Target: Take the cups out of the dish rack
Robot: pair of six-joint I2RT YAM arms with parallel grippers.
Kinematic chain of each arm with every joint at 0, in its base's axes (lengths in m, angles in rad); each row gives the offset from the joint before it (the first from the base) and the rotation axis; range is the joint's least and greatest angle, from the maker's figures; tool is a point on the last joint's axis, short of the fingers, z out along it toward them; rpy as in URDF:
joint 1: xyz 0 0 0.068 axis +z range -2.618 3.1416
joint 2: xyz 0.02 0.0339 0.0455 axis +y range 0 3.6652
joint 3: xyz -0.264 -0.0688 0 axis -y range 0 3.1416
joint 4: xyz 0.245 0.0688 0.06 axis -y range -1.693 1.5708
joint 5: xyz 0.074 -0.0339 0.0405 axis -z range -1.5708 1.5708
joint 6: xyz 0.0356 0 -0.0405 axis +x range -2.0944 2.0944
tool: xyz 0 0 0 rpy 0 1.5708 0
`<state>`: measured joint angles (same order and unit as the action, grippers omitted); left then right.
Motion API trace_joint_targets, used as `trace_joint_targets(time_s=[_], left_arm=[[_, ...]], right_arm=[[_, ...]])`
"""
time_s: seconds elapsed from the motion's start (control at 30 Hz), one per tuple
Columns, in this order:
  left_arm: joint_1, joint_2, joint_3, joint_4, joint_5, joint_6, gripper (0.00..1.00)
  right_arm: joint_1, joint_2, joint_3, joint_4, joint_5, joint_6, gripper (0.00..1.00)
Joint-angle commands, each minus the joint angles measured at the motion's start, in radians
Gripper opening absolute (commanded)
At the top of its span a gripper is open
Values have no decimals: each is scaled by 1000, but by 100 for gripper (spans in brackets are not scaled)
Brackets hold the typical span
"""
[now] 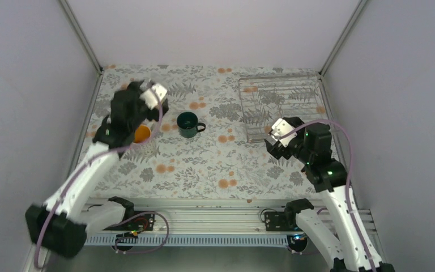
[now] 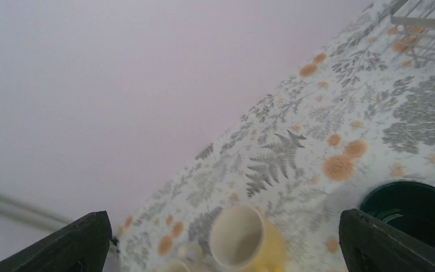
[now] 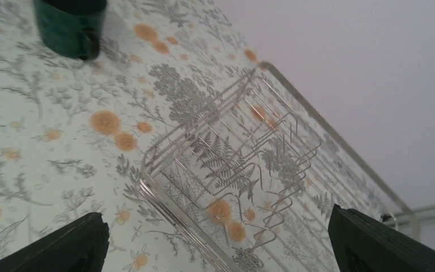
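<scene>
Pale lilac enclosure walls (image 1: 28,85) surround a table covered in a grey-leaf, orange-flower print cloth (image 1: 204,164). A rectangular silver wire dish rack (image 1: 280,107) sits at the far right corner of the cloth, tines upright, with the print showing through its grid. A dark green handled mug (image 1: 188,124) stands upright mid-cloth, left of the rack and well apart from it, handle pointing right. A pale mug (image 1: 142,134) with an orange inside sits further left, partly hidden under the left arm in the top view. The left wrist view shows a pale rim and handle (image 2: 182,262) just beside a yellow mug. It may be another mug, but it is too cropped to tell. The left gripper (image 2: 222,218) hangs above the yellow mug, jaws spread wide, nothing held. The right gripper (image 3: 216,212) hovers over the rack's near edge, jaws also wide apart, nothing between them.
</scene>
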<state>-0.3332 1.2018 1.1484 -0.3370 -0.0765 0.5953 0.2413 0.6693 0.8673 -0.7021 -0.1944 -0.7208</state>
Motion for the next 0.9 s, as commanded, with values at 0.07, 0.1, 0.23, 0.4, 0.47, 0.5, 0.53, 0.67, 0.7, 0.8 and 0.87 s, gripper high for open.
trace_joint_targets(time_s=[0.07,0.1,0.23,0.4,0.47,0.5,0.53,0.67,0.7,0.8,0.87], left_arm=[[-6,-412,-641,688,-61,-245,100],[-4,-452,-687,704,-67,-248,100],[-1,-576,-861,708,-58,-242,100],[2,-724,-1084,731,-89,-302,100],[3,-748,-1151,765,-165,-345,100],[3,-765,-1172,765,-191,-354,100],[4,-787,-1188,773,-222,-354,100],[6,-904,-1194,689,-278,-384,100],[6,-933,-1187,647,-240,-385,100],[8,-964,-1172,580,-181,-384,100],[8,-949,-1165,566,-187,-396,100]], right_arm=[[-31,-30,-343,502,-22,119,100],[-36,-34,-405,596,-11,148,100],[-69,-78,-651,998,229,310,100],[-126,-82,-789,1279,503,485,100],[-161,-88,-752,1197,438,533,100],[-173,-95,-744,1164,402,563,100],[-181,-101,-740,1141,377,589,100],[-191,-102,-782,1087,235,623,100],[-191,-104,-792,1065,198,617,100],[-191,-154,-804,1006,140,613,100],[-192,-209,-824,992,121,610,100]])
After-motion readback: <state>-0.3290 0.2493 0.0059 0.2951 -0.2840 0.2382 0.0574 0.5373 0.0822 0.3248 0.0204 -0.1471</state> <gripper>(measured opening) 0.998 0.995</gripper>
